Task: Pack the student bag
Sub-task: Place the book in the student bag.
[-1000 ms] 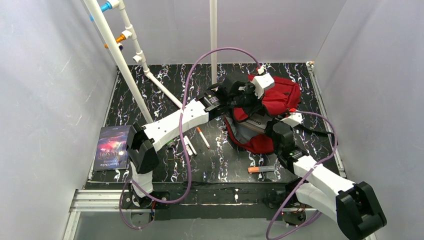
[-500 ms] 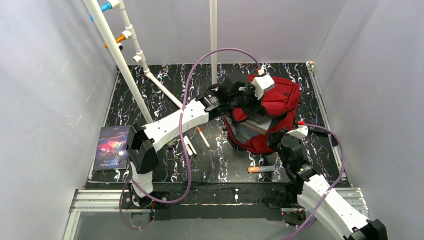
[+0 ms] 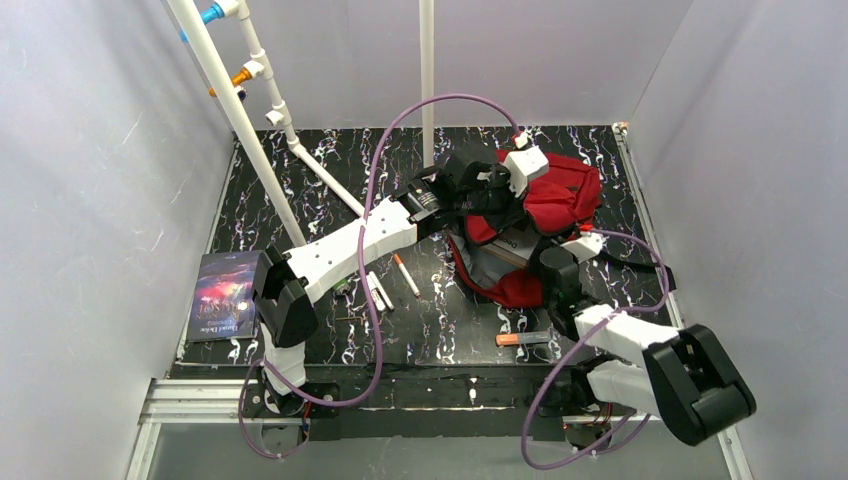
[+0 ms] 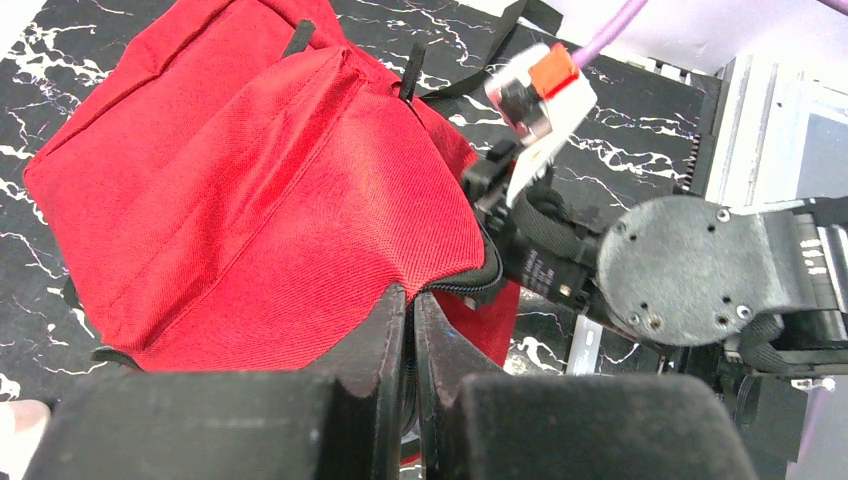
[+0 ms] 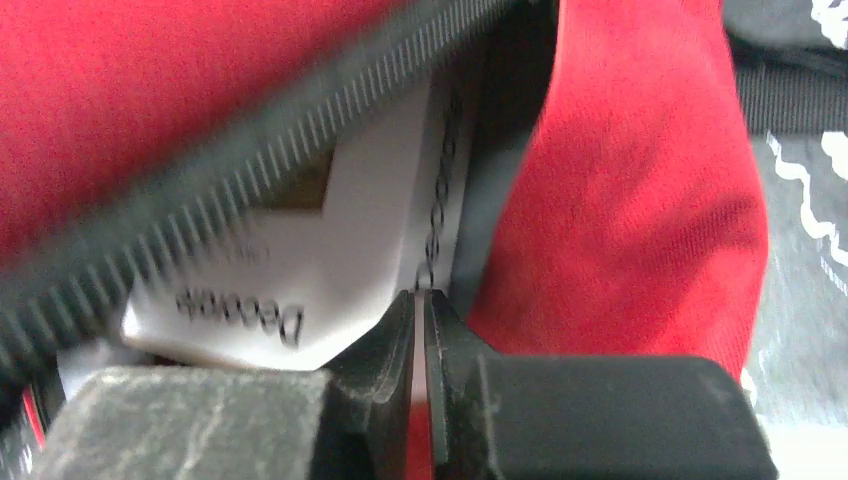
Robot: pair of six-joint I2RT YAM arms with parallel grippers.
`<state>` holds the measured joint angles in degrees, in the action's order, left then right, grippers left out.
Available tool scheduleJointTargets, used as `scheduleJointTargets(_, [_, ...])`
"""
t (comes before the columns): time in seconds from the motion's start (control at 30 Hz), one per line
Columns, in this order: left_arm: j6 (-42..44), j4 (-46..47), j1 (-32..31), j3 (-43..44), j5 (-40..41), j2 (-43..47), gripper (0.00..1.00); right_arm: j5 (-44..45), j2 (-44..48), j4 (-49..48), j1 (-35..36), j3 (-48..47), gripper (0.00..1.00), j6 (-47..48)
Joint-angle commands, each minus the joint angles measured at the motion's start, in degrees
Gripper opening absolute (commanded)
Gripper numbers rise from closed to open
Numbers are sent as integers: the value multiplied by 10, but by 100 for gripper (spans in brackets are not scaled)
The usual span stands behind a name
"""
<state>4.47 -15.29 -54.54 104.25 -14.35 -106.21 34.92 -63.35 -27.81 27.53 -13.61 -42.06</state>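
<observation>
Top external view: a black marbled table (image 3: 450, 330) fills the floor between pale walls. The student bag (image 3: 565, 200), red with dark zips, lies at about 2 o'clock from the table's middle, its mouth gaping toward 7 o'clock.

The left arm (image 3: 340, 250) stretches from its base at 7 o'clock up to the bag's 9 o'clock side. In the left wrist view, the left gripper (image 4: 410, 300) has its fingers squeezed almost together on the zip-lined edge of the bag's red flap. The right arm (image 3: 640, 345) folds back from 5 o'clock and reaches the bag's 6 o'clock edge. In the right wrist view, the right gripper (image 5: 420, 300) has only a hairline slit between its tips, which sit at the white book's edge inside the bag's mouth. Whether any fabric is caught there I cannot tell.

A dark blue book (image 3: 222, 296) lies flat at the table's 8 o'clock edge, well apart from the bag. A white book (image 5: 300, 260) with dark lettering sits inside the bag, partly under the flap. An orange-ended marker (image 3: 520, 339) lies near the bag at its 6 o'clock. An orange-tipped pen (image 3: 405, 275) lies near the table's middle, at 8 o'clock from the bag, with two white pens (image 3: 378, 292) just beside it at its 8 o'clock.
</observation>
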Motion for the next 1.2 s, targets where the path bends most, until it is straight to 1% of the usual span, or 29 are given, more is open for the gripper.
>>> scheduleJointTargets(0.0, [-14, 7, -3, 23, -11, 21, 0, 64, -61, -172, -34, -53, 16, 24])
scheduleJointTargets(0.1, [-12, 5, -2, 16, -7, 25, 0, 48, -78, -194, -50, -61, 17, 34])
scheduleJointTargets(0.13, [-9, 2, -3, 15, -4, 27, 0, 39, -77, -180, -52, -64, 16, 41])
scheduleJointTargets(0.23, [5, -10, -3, 18, 6, 25, 0, -18, -24, -41, -52, -80, 16, 31])
scheduleJointTargets(0.33, [12, -11, -1, 18, 9, 25, 0, -112, 69, 74, -51, -64, 21, 24])
scheduleJointTargets(0.4, [13, -11, 0, 19, 6, 22, 0, -166, 131, 139, -51, -53, 21, 22])
scheduleJointTargets(0.47, [12, -10, 0, 22, 3, 20, 0, -222, 189, 180, -52, -43, 21, 30])
scheduleJointTargets(0.5, [12, -10, 0, 22, 2, 19, 0, -249, 212, 185, -52, -33, 21, 31])
scheduleJointTargets(0.57, [9, -9, 0, 23, 1, 19, 0, -270, 240, 189, -52, -18, 21, 23])
scheduleJointTargets(0.6, [7, -9, 0, 23, 1, 19, 0, -277, 245, 188, -51, -12, 19, 21])
scheduleJointTargets(0.7, [2, -9, 0, 25, 1, 18, 0, -287, 216, 124, -51, 8, 17, 10])
scheduleJointTargets(0.8, [-4, -10, -1, 25, 1, 17, 0, -290, 153, 54, -51, 16, 14, 5])
scheduleJointTargets(0.9, [-4, -18, 0, 29, 0, 14, 0, -303, 78, 9, -51, 4, 10, 14])
scheduleJointTargets(0.93, [-4, -22, 0, 32, 1, 13, 0, -303, 66, 2, -51, -1, 9, 12])
scheduleJointTargets(1.0, [-3, -26, 0, 35, 3, 11, 0, -270, 41, -7, -51, -2, 8, 6])
scheduleJointTargets(1.03, [-3, -26, 0, 37, 4, 11, 0, -244, 36, -30, -51, 7, 7, 6])
scheduleJointTargets(1.07, [-4, -26, -1, 36, 4, 10, 0, -208, 34, -47, -51, 17, 7, 3])
scheduleJointTargets(1.17, [-10, -26, -1, 34, 4, 11, 0, -62, 32, -109, -51, 46, 7, -4])
